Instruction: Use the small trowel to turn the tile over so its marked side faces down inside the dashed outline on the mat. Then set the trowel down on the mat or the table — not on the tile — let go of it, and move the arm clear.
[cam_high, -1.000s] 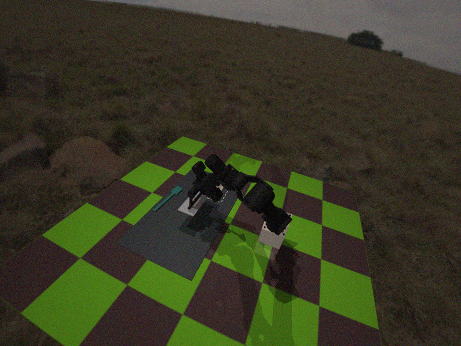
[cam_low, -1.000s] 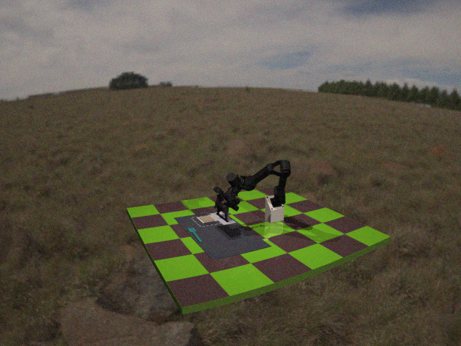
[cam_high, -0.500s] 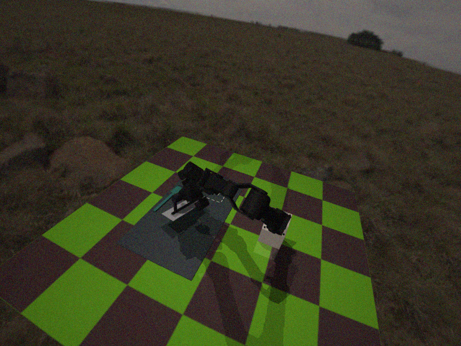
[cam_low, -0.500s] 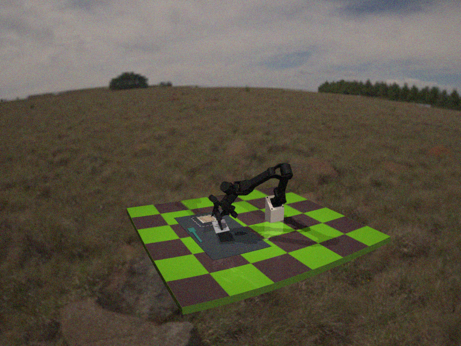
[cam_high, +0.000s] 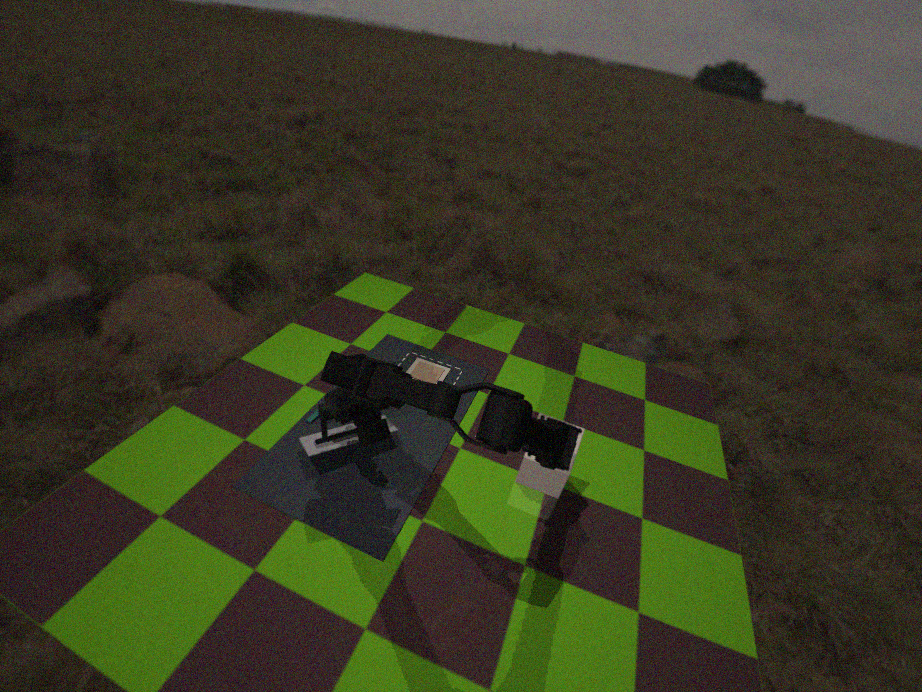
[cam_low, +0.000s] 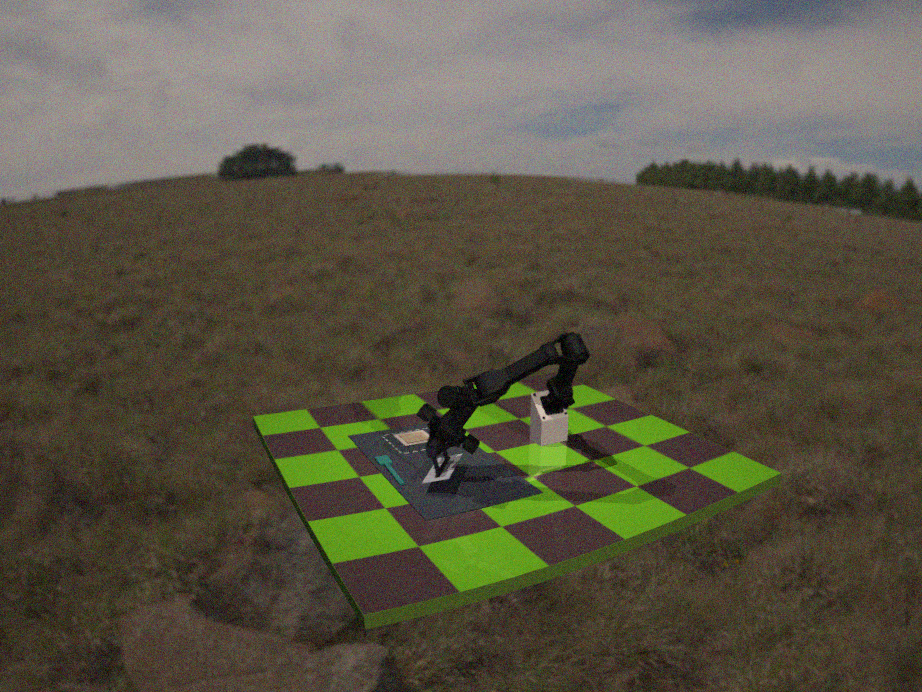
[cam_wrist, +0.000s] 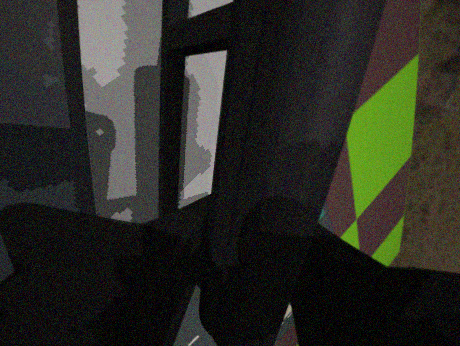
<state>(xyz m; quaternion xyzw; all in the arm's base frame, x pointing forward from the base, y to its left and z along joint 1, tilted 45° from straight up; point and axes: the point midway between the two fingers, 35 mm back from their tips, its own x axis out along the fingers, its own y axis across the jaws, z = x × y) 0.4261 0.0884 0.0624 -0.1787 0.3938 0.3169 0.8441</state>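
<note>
The tile (cam_high: 428, 370) (cam_low: 411, 437) lies flat inside the dashed outline (cam_high: 417, 355) at the far end of the dark mat (cam_high: 335, 506) (cam_low: 484, 484), with a plain tan face up. My gripper (cam_high: 327, 430) (cam_low: 446, 455) is shut on the black handle of the small trowel (cam_high: 311, 445) (cam_low: 444, 470). The trowel has a flat white blade, which shows only partly in the wrist view (cam_wrist: 200, 100). I hold it low over the middle of the mat, tilted and well clear of the tile. I cannot tell whether the blade touches the mat.
A teal spatula-like tool (cam_low: 388, 467) lies on the mat's left side, left of the gripper. The arm's white pedestal (cam_high: 539, 476) (cam_low: 548, 428) stands on the green and brown checkered table (cam_high: 148, 595) (cam_low: 484, 558), right of the mat. Grass surrounds the table.
</note>
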